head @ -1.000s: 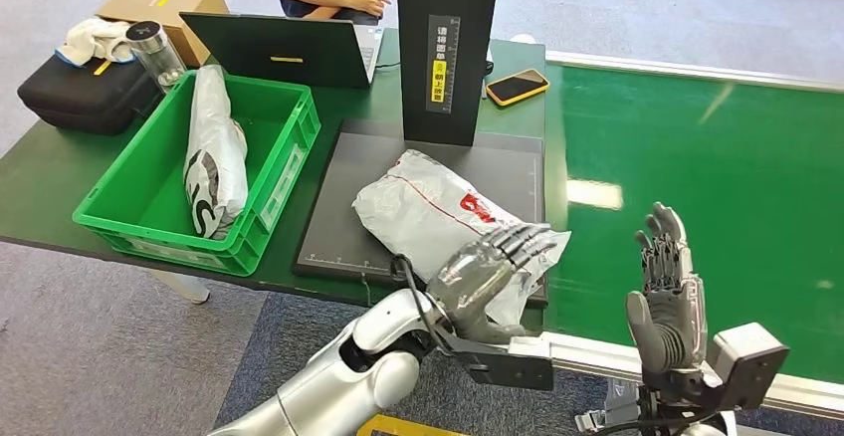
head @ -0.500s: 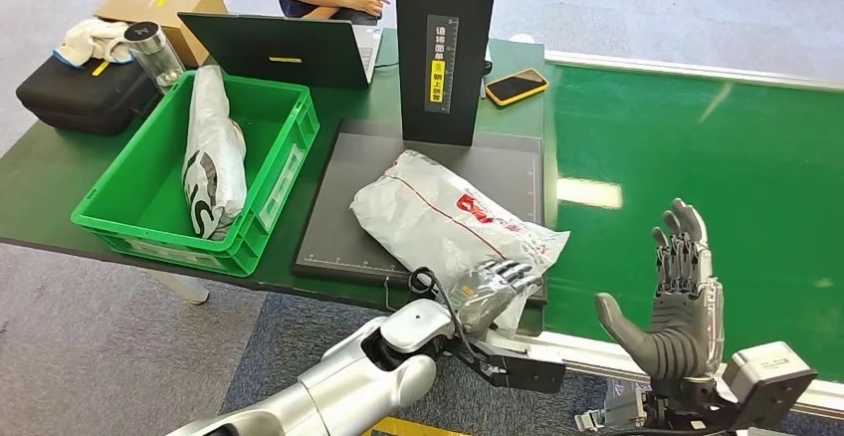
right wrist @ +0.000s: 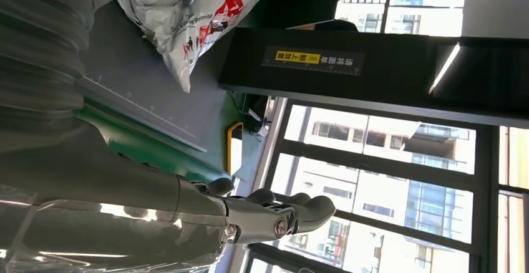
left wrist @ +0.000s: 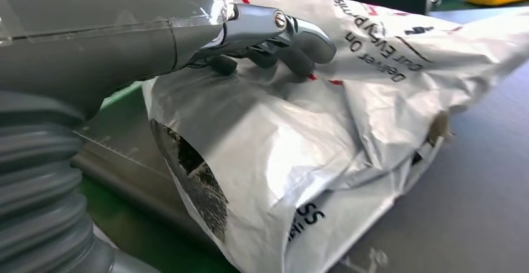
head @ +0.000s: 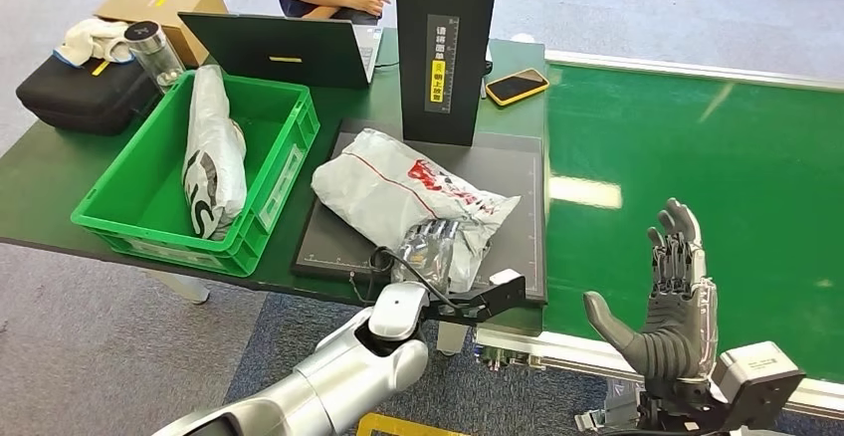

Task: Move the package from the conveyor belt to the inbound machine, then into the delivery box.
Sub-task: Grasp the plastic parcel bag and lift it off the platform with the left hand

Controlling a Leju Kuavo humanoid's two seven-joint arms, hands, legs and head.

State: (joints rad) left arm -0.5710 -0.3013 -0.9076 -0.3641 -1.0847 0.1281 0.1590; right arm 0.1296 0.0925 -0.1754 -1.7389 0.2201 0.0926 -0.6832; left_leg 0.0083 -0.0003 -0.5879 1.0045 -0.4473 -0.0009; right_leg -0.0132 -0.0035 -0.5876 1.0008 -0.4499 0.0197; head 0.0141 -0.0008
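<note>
Package [head: 398, 187] lies on the dark scanning plate [head: 518, 172] of the inbound machine, just near of its black upright column [head: 445, 48]. You'll see your left hand [head: 435, 249] at the package's near edge, fingers laid over the crumpled white plastic. In the left wrist view the fingers [left wrist: 293, 45] curl down onto the top of the bag [left wrist: 299, 142]; whether the thumb closes underneath is hard to tell from these angles, but it looks like an open hand resting on the bag's near end. The package sits toward the left half of the plate, with its far end close to the column's base.

Your right hand [head: 672, 307] is raised over the near edge of the green conveyor belt [head: 697, 157], palm upright, fingers spread, holding nothing, well apart from the package.

Left of the plate stands the green delivery box [head: 119, 219] with another white bag [head: 211, 152] inside. A laptop [head: 279, 50], a phone in a yellow case [head: 517, 86] and a person's hand [head: 366, 0] are at the far side of the table.
</note>
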